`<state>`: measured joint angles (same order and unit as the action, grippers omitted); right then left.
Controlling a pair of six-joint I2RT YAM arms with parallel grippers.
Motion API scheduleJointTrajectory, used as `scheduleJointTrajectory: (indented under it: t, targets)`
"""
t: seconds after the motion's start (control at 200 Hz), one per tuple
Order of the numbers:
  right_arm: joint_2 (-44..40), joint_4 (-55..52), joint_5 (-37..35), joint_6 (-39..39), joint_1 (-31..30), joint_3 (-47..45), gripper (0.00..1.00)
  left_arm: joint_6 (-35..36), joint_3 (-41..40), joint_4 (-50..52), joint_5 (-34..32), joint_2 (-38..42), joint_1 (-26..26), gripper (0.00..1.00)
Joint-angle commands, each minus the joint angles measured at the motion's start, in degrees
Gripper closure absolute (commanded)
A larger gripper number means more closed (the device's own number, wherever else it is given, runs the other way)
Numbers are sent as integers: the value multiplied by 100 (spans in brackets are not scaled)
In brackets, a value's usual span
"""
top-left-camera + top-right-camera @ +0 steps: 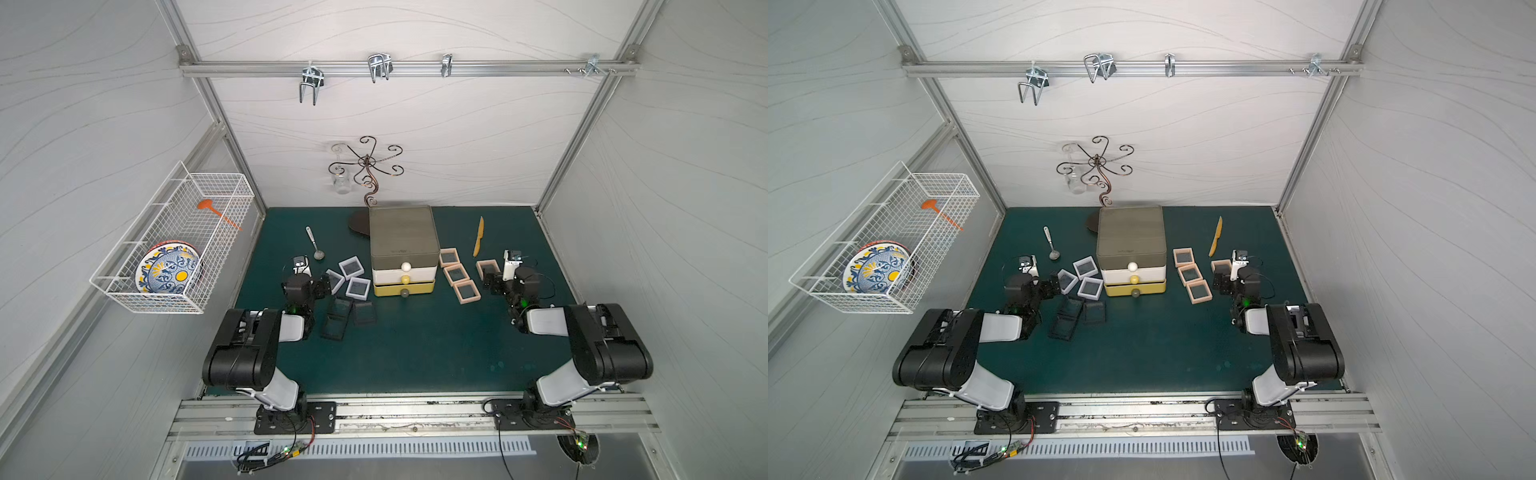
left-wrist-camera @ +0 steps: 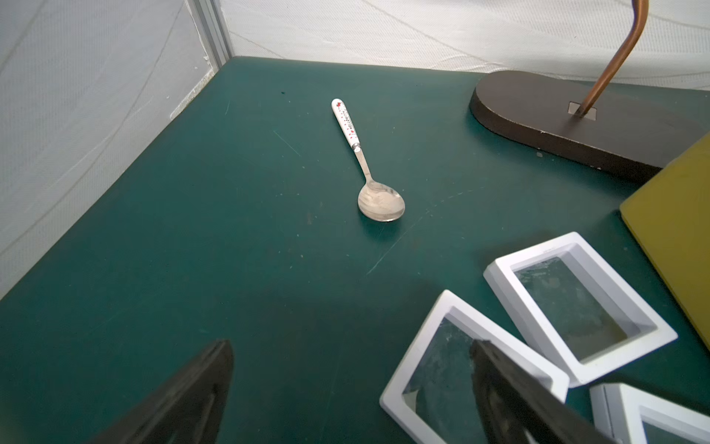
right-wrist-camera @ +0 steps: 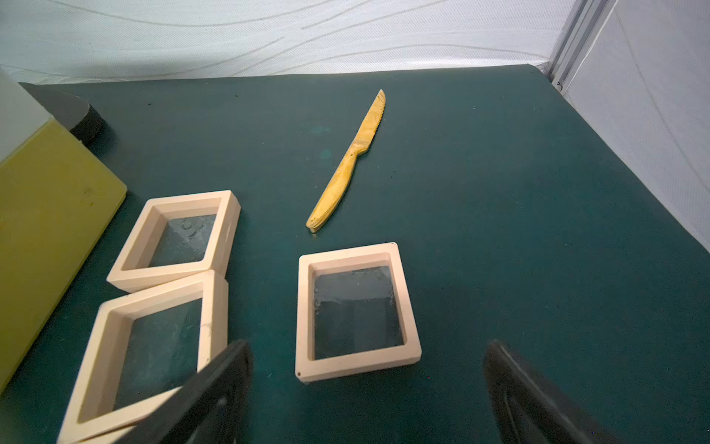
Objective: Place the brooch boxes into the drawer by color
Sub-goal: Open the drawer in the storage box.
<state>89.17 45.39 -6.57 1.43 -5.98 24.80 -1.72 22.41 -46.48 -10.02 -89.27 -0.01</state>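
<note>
The drawer (image 1: pixel 403 249) stands mid-table with its olive-grey, white and yellow tiers all shut. Left of it lie white brooch boxes (image 1: pixel 351 267) and, nearer the front, black brooch boxes (image 1: pixel 364 312). Peach-pink brooch boxes (image 1: pixel 456 273) lie to its right. My left gripper (image 1: pixel 322 286) hangs open beside the white ones; in the left wrist view one finger overlaps a white box (image 2: pixel 442 365), holding nothing. My right gripper (image 3: pixel 369 346) is open, with a pink box (image 3: pixel 355 307) lying just ahead between its fingers, untouched.
A spoon (image 1: pixel 314 243) lies behind the white boxes. A yellow knife (image 1: pixel 478 236) lies at the back right. A scrolled metal stand (image 1: pixel 365 166) rises behind the drawer on a dark base (image 2: pixel 557 123). A wire basket (image 1: pixel 174 237) with a patterned plate hangs on the left wall.
</note>
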Motion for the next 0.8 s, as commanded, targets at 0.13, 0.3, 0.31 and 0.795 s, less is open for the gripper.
scheduleJointTrajectory:
  t: [0.13,0.3,0.31,0.795]
  targets:
    - [51,-3,-22,-68,17,35,1,-32,182,-153,88,25,36,0]
    - [64,-3,-18,-64,9,42,1,-34,184,-151,88,26,36,0]
    - [59,-6,-13,-64,13,43,1,-31,184,-151,88,25,36,0]
    - [-969,-2021,-565,191,27,831,1,101,704,1408,346,904,28,3]
